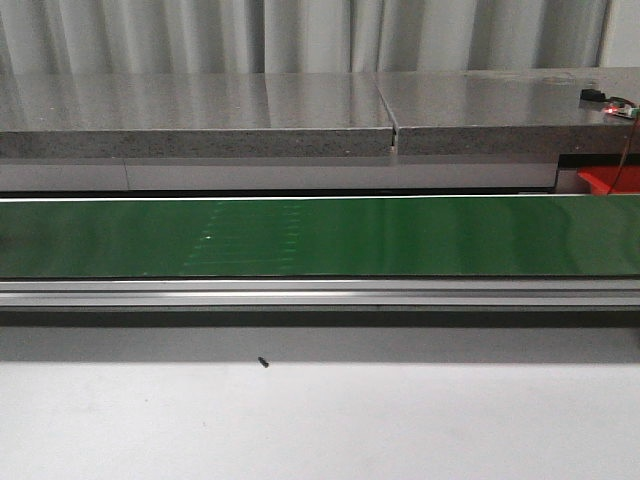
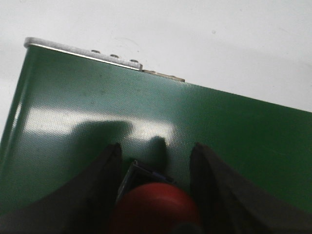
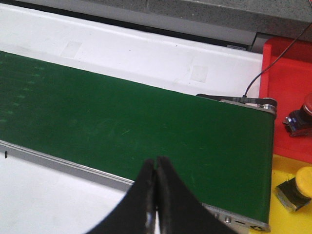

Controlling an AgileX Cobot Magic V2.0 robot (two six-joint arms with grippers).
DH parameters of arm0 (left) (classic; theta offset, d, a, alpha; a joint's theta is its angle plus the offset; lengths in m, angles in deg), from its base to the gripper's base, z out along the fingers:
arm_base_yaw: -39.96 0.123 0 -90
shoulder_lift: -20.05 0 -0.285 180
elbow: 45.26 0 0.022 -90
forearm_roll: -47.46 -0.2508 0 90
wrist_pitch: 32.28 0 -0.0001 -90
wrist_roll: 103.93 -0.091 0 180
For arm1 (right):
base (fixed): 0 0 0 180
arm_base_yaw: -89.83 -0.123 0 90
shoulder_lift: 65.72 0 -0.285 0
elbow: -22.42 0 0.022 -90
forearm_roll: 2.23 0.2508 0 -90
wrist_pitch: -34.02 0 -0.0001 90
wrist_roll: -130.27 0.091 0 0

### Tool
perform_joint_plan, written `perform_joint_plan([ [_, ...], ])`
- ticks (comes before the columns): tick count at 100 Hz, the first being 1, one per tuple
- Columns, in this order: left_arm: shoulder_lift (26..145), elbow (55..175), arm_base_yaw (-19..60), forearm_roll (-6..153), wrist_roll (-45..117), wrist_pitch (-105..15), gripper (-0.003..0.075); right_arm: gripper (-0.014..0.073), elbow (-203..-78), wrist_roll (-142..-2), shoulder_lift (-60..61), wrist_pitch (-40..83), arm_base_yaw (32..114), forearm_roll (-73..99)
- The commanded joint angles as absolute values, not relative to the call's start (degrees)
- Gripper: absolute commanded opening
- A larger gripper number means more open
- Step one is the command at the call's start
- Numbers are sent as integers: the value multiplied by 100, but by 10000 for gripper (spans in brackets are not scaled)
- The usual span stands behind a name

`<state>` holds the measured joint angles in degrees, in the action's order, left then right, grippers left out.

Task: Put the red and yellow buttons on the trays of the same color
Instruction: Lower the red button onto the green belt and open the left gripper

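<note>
In the left wrist view a red button (image 2: 158, 202) with a grey square base sits between the dark fingers of my left gripper (image 2: 156, 148), which is shut on it above the end of the green belt (image 2: 97, 112). My right gripper (image 3: 156, 160) is shut with nothing in it, over the near rail of the belt. Past the belt's end, another red button (image 3: 302, 117) lies on the red tray (image 3: 285, 68). A yellow button (image 3: 297, 187) lies on the yellow tray (image 3: 287, 219). Neither gripper shows in the front view.
The green conveyor belt (image 1: 320, 235) runs across the front view, with a metal rail (image 1: 320, 292) along its near side. A grey stone ledge (image 1: 200, 115) stands behind it. A corner of the red tray (image 1: 605, 180) shows at the far right. White table (image 1: 320, 420) lies in front.
</note>
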<state>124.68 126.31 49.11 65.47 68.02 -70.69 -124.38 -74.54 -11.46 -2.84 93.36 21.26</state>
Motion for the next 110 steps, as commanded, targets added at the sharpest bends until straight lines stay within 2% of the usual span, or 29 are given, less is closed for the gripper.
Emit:
perform_joint_plan([
  [1,12298,12776,4889,6659,6627,-6906,334,-68,-12581,-7505,-1196,15,9329,2206],
  [7,12287,12776,4889,6759,6501,-6919,477,-68,-12581,-7505,-1196,15,9329,2206],
  [14,12246,12776,4889,6889,6367,-6895,609,-68,-12581,-7505,-1196,15,9329,2206],
  [22,12172,12800,4889,7015,6255,-6882,685,-68,-12581,-7505,-1196,15,9329,2206],
  [59,11530,12835,5075,7017,6255,-6704,669,-68,-12581,-7505,-1196,15,9329,2206],
  [110,11585,12869,7146,6541,6286,-6043,669,-68,-12581,-7505,-1196,15,9329,2206],
])
